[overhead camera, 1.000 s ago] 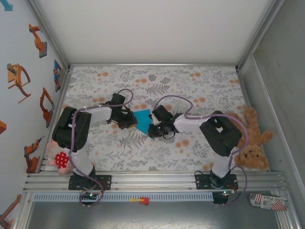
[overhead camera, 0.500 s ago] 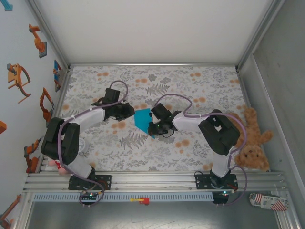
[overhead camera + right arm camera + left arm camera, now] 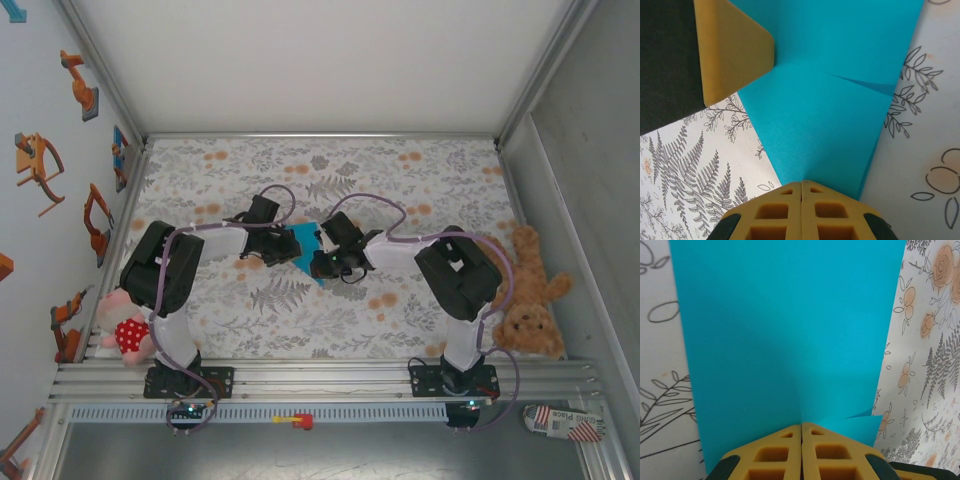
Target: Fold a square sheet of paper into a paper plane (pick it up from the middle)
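- paper sheet point(image 3: 304, 243): thin, smooth, matte turquoise-blue; straight clean edges; sits mid-table between both grippers, over the floral tablecloth point(image 3: 400, 300); can't tell if it touches the cloth
- left gripper point(image 3: 801, 426): chunky yellow fingers with hollow cells, pressed together and clamped on one edge of the sheet; a soft ridge runs up the paper from the tips
- right gripper point(image 3: 801, 184): same yellow fingers, closed and pinching the opposite end, where the paper narrows to a wedge
- right wrist view: a straight crease and an overlapping layer edge cross the sheet; so it is partly folded
- left wrist view: small flap corner pokes out at the sheet's lower right
- tablecloth: pale, flat; grey ferns, orange flowers
- brown fuzzy teddy bear point(image 3: 530, 295) at the right table edge; pink plush toy point(image 3: 122, 328) with red dotted cloth near the left arm base
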